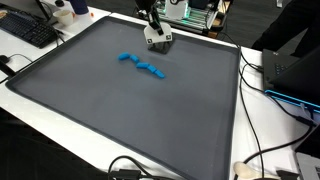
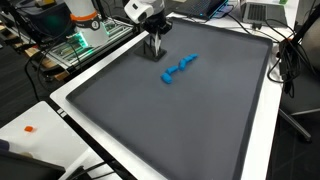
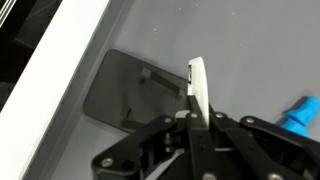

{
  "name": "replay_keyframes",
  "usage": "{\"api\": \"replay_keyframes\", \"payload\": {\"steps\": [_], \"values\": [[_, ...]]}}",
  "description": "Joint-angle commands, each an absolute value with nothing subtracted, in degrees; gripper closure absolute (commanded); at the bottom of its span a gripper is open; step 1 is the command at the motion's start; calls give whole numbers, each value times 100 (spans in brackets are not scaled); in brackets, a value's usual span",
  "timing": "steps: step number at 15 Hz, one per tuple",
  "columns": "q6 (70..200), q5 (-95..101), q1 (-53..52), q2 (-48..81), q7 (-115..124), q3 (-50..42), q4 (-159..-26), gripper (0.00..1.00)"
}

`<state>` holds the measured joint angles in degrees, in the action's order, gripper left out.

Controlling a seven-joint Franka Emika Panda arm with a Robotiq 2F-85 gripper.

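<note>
One cluster of blue pieces (image 1: 142, 65) lies in the far half of the dark mat (image 1: 100, 115), strung in a short crooked row. We cannot tell whether the pieces are joined or only touching.

The gripper (image 1: 157, 44) hangs just beyond the row, near the far edge of the mat and apart from the pieces. Jaws: nearly closed. In the wrist view a pale sliver (image 3: 199, 90) stands up between the tips. It is something thin being held. Nothing blue is in the jaws. In an exterior view the tips (image 2: 157, 55) sit well above the mat, with a dark object right beneath. No contact with the mat.

Surroundings: the mat covers most of the white worktop (image 1: 272, 125); a keyboard (image 1: 30, 30) sits at the far left and cables (image 1: 262, 150) trail at the near right.

Risks as we judge them:
- With the jaws closed, any approach to the row would shove the pieces rather than take them. They look light and would skid or scatter.
- Tips lowered too far could catch the mat on a sideways move and ruck it, shifting the row.
- The sliver is gripped on a narrow edge, and a bump could twist it loose.
</note>
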<state>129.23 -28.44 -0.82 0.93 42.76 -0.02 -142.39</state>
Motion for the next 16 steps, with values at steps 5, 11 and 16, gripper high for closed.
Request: {"api": "replay_keyframes", "payload": {"steps": [5, 11, 16], "values": [[13872, -3049, -147, -96, 4893, 101, -14824, 99], [14373, -3324, -177, -141, 4962, 149, -15016, 99], [14608, -3531, -210, -143, 5009, 187, -15116, 99]]}}
